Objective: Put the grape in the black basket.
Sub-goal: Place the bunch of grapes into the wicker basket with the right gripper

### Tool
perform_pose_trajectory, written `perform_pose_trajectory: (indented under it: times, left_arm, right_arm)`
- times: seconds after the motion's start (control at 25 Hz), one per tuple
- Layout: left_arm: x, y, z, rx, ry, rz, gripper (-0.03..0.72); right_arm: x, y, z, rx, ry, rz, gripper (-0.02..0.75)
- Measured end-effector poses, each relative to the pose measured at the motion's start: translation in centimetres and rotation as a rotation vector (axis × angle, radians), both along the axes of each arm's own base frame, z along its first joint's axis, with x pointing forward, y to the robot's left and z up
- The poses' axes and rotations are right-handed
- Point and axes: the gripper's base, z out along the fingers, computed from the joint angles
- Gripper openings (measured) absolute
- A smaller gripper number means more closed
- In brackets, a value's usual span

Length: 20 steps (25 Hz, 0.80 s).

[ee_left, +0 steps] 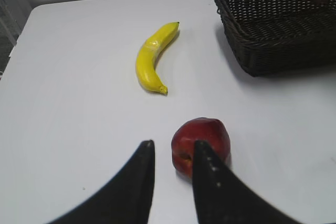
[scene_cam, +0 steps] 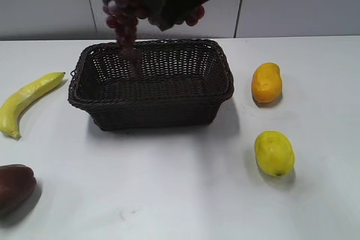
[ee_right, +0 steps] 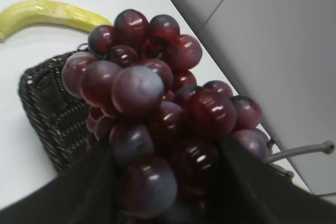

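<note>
My right gripper (scene_cam: 169,4) is shut on the grape (scene_cam: 125,5), a long bunch of dark red-purple grapes, and holds it in the air above the back left part of the black basket (scene_cam: 152,111). The bunch hangs down toward the basket and its lower end is blurred. In the right wrist view the grape (ee_right: 152,114) fills the frame between the jaws (ee_right: 165,182), with the basket (ee_right: 47,108) below. My left gripper (ee_left: 172,150) is open and empty above the table; the basket (ee_left: 273,30) shows at the upper right of its view.
A banana (scene_cam: 25,102) lies left of the basket and also shows in the left wrist view (ee_left: 152,59). A dark maroon fruit (scene_cam: 14,186) sits at the front left, close to the left jaws (ee_left: 202,142). An orange mango (scene_cam: 266,82) and a yellow lemon (scene_cam: 274,153) lie right of the basket.
</note>
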Motion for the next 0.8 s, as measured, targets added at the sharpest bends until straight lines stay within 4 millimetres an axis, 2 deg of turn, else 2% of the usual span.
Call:
perform_pose_trajectory:
  times: [0.2,0.44,0.56,0.68,0.8]
  left_arm:
    - [0.0,0.0,0.0,0.000,0.000,0.000,0.235]
    - [0.0,0.0,0.0,0.000,0.000,0.000,0.235]
    - [0.0,0.0,0.0,0.000,0.000,0.000,0.235]
    - [0.0,0.0,0.0,0.000,0.000,0.000,0.235]
    - [0.0,0.0,0.0,0.000,0.000,0.000,0.235]
  right_arm:
    - [3.8,0.1,-5.5,-0.046,0.050,-0.070,0.340]
    - [5.6,1.3,-11.7,-0.101,0.125,-0.088,0.333]
    - [5.8,1.4,-13.1,-0.114,0.154,-0.092,0.346]
    - [6.0,1.5,-12.9,-0.090,0.122,-0.101,0.570]
    - [6.1,1.6,-12.4,-0.069,0.098,-0.107,0.605]
